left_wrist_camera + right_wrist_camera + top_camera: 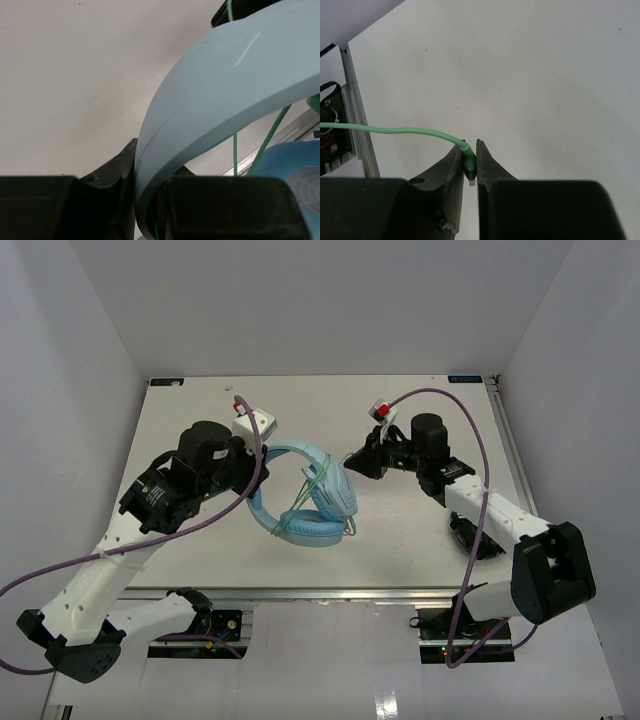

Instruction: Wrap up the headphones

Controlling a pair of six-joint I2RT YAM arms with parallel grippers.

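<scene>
Headphones point(312, 502) are at the middle of the table point(200, 410) and look light. The left gripper point(148, 175) pinches the stiff blue headband point(225, 75), a good hold. The right gripper point(471, 159) pinches the plug point(469, 165) of the thin, floppy green cable point(395, 131)

Bright, even light from above filled all three views, leaving only faint soft shadows on the matte white tabletop point(390, 540). In the left wrist view, a thin glare streak crossed the wide light blue plastic headband point(225, 90), whose near lower end was blurred.
</scene>
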